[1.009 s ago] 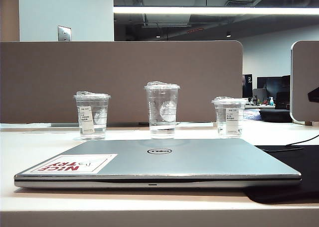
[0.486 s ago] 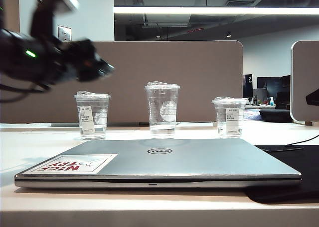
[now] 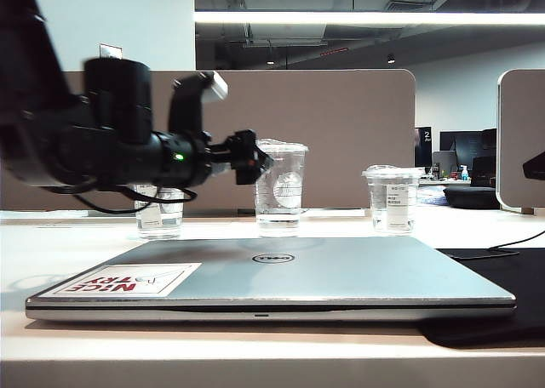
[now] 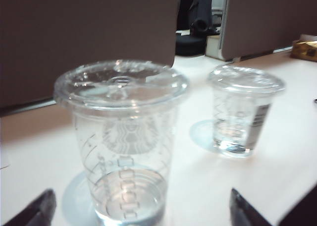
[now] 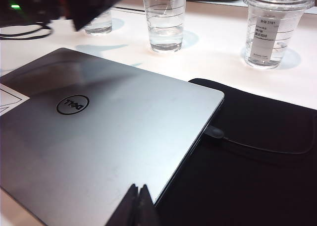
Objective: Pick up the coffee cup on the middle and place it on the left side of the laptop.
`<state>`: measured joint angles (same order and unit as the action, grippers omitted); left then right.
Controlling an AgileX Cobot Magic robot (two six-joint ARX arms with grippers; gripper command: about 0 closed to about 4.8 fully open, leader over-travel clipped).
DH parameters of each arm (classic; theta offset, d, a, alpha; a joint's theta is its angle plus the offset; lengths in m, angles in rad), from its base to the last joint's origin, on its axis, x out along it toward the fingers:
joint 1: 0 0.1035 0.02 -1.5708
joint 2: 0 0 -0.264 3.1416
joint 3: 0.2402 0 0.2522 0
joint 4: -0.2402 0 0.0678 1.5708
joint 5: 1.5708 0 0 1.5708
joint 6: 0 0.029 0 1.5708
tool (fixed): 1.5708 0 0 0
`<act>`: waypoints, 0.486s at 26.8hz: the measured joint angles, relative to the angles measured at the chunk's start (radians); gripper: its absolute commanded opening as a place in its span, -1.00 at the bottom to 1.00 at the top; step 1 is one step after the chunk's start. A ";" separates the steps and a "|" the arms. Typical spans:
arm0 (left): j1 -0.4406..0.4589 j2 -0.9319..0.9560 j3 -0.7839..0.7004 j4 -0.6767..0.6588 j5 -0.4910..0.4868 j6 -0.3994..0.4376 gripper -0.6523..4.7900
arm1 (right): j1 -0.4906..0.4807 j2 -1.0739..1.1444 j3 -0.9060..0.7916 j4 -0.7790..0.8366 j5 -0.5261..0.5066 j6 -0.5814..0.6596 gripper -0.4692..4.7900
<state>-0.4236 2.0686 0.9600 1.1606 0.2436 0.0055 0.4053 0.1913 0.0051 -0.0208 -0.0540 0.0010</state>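
The coffee cup (image 3: 279, 188) is the tallest clear cup, with a round white logo and a clear lid, and stands upright behind the middle of the laptop (image 3: 281, 277). My left gripper (image 3: 252, 159) reaches in level from the left, its tip just at the cup's upper left side. In the left wrist view the coffee cup (image 4: 124, 146) fills the middle, and the left gripper (image 4: 141, 213) is open, its dark fingertips (image 4: 37, 211) wide on either side of the base, apart from it. My right gripper (image 5: 138, 196) is shut and empty off to the right of the silver laptop (image 5: 99, 137).
A shorter labelled cup (image 3: 159, 219) stands left, partly hidden behind my left arm, another (image 3: 392, 199) on the right. A black sleeve (image 5: 257, 151) with a cable (image 5: 257, 147) lies right of the laptop. A grey partition (image 3: 341, 124) backs the table.
My left arm has come into view from the upper left and swept down and right until its gripper reached the middle cup. Cups and laptop have not moved.
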 measured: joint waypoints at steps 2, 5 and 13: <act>0.001 0.055 0.092 -0.081 -0.001 -0.003 1.00 | 0.000 -0.001 0.000 0.000 0.000 0.000 -0.84; 0.001 0.099 0.171 -0.163 0.000 -0.003 1.00 | 0.000 -0.001 0.000 0.000 0.000 0.000 -0.84; 0.001 0.207 0.318 -0.261 0.000 -0.003 1.00 | 0.001 -0.001 0.000 0.000 0.000 0.000 -0.84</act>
<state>-0.4229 2.2757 1.2781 0.9001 0.2432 0.0029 0.4061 0.1902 0.0051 -0.0208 -0.0540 0.0006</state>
